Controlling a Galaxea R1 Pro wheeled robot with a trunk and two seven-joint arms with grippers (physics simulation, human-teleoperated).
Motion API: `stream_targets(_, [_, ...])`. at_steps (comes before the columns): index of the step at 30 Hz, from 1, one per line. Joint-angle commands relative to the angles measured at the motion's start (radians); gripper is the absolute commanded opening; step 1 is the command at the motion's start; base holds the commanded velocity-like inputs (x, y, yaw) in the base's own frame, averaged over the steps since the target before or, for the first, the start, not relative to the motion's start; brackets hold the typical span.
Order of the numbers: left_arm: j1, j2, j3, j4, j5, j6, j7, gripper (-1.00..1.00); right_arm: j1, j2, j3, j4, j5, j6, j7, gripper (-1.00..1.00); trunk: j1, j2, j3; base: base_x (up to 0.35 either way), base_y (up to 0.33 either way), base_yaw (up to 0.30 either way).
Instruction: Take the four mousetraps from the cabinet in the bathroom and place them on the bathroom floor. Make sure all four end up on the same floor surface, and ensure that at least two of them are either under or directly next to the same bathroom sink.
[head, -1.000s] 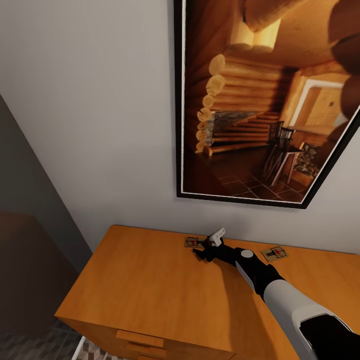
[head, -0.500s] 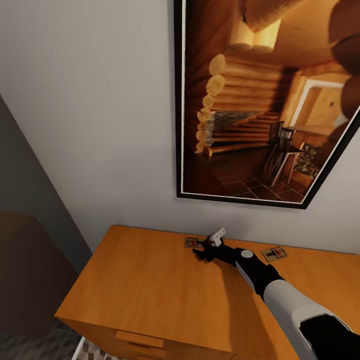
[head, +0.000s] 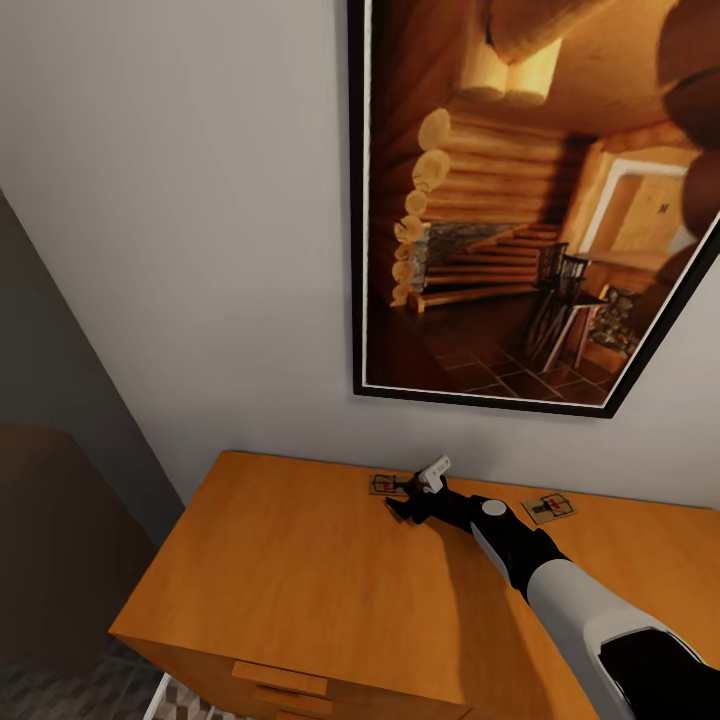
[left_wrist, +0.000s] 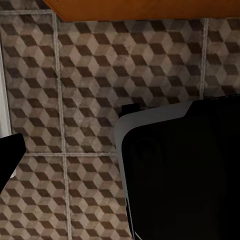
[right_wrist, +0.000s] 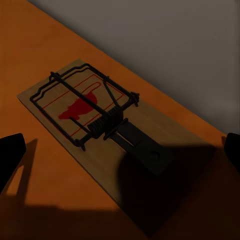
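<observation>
While my right claw (head: 410, 498) hovers spread open over the cabinet (head: 300, 580) top, one mousetrap (right_wrist: 97, 125) lies flat just ahead between its fingertips, by the wall. A second mousetrap (head: 549, 507) sits behind the claw, beside the forearm. I judge nothing is grasped or moved yet; the bathroom floor (left_wrist: 75, 100) looks bare. I cannot tell my left claw's state.

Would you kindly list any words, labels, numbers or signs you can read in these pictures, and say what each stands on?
No readable text.
Flat brown wooden mousetrap on the orange-brown wooden cabinet top: a red shape over thin red lines, no letters.
Second mousetrap, beyond the right gripper: a red mark, too small to read.
Black-framed log-cabin picture: a dark mark on its pale door, too blurred to read.
</observation>
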Motion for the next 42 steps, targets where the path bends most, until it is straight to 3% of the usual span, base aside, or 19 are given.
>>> stream_targets(1, [-0.002, -0.001, -0.008, 0.004, 0.01, -0.006, -0.004, 1.0, 0.0, -0.001, 0.006, 0.015, 0.016, -0.007, -0.001, 1.0, 0.001, -0.001, -0.002, 0.0, 0.0, 0.0])
stream_targets(42, [-0.002, -0.001, -0.008, 0.004, 0.01, -0.006, -0.004, 1.0, 0.0, 0.002, 0.007, 0.015, 0.016, -0.009, -0.001, 1.0, 0.001, -0.001, -0.002, 0.0, 0.0, 0.0])
